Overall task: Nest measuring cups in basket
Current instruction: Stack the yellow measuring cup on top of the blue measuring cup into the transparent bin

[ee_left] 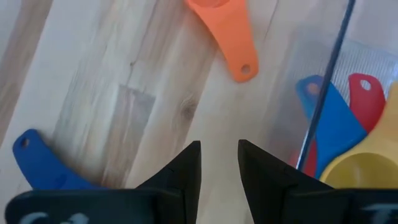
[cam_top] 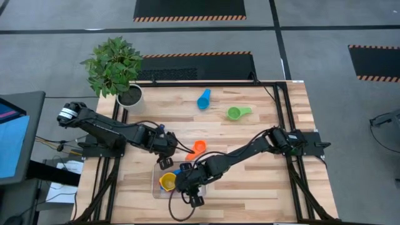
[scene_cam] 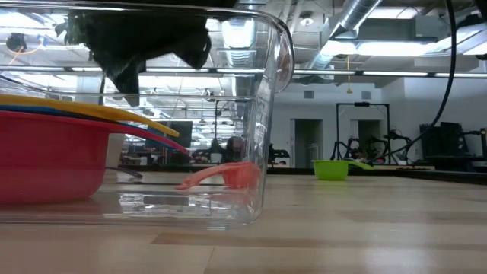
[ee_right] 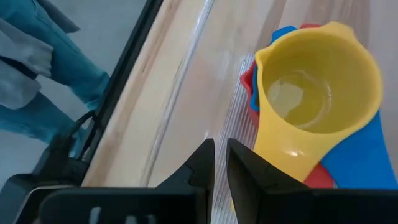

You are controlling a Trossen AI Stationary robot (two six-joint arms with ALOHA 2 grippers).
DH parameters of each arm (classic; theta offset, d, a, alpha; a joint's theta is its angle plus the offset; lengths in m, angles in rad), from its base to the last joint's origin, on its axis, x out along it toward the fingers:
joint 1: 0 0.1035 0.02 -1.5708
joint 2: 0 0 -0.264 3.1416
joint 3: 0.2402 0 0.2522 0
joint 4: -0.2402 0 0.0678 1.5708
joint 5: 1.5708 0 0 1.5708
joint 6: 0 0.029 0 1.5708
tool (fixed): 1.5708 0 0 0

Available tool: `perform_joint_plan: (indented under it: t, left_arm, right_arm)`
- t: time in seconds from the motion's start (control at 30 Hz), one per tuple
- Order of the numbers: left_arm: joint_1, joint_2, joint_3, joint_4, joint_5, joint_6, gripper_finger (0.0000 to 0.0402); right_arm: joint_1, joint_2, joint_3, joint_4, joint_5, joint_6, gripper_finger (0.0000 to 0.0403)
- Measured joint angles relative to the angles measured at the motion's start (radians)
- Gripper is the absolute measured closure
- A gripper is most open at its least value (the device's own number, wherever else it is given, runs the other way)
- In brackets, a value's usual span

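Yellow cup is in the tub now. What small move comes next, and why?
Probably bring the left end effector forward onto the orange plastic measuring cup. It lies on the wooden table outside the clear plastic basket, while the yellow cup already sits nested on the blue and red ones.

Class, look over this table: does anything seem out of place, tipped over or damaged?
Nothing looks spilled or broken. The yellow cup sits nested in the basket, but the orange cup, green cup and light blue cup lie scattered outside it.
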Motion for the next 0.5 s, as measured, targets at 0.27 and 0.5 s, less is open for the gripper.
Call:
perform_joint_plan:
  t: [0.27,0.5]
  left_arm:
    - [0.000,0.000,0.000,0.011,0.015,0.000,0.0308]
    - [0.000,0.013,0.000,0.022,0.034,0.002,0.0308]
  right_arm:
    - [-0.010,0.025,-0.002,0.003,-0.052,0.008,0.0338]
    - [-0.023,0.023,0.000,0.006,-0.052,0.004,0.0338]
